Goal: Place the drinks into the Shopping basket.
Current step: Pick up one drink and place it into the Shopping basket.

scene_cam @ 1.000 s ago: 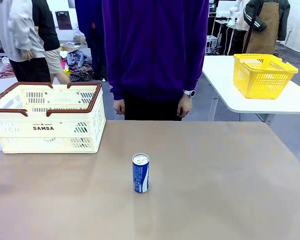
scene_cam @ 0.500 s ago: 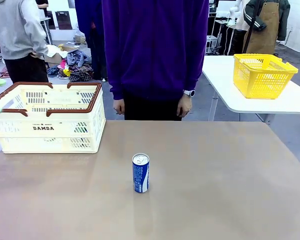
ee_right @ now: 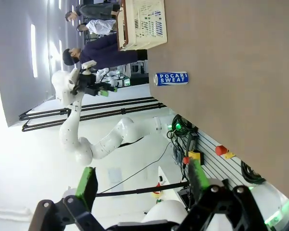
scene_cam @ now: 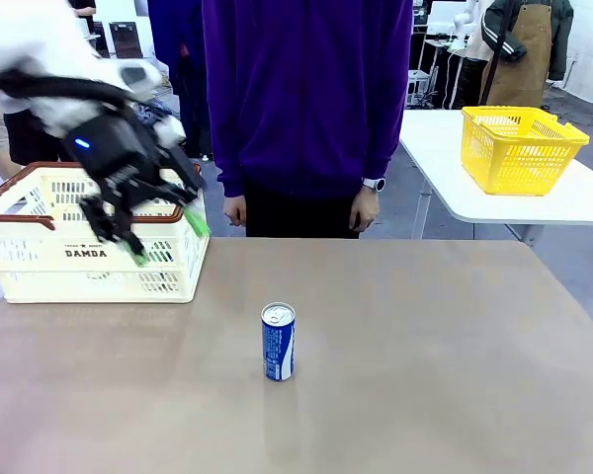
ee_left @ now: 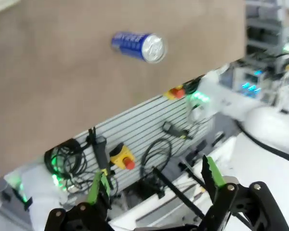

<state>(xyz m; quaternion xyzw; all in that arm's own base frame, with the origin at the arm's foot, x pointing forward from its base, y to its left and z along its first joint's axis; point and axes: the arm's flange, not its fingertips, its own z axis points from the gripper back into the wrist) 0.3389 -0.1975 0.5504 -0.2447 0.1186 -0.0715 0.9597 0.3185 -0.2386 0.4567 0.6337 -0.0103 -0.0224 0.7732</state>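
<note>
The cream shopping basket (scene_cam: 99, 247) carries "DAMDA" in dark capitals on the front wall facing the robot, with a line of smaller print just above that word, too small to make out. The blue-and-white can (ee_right: 171, 78), standing on the table well apart from the basket, reads "POCARI SWEAT" in white letters on its blue side, plain in the right wrist view. In the front view the can's (scene_cam: 278, 342) lettering is too small to read, and in the left wrist view it is blurred.

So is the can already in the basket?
No, the can stands upright on the table, apart from the basket.
</note>
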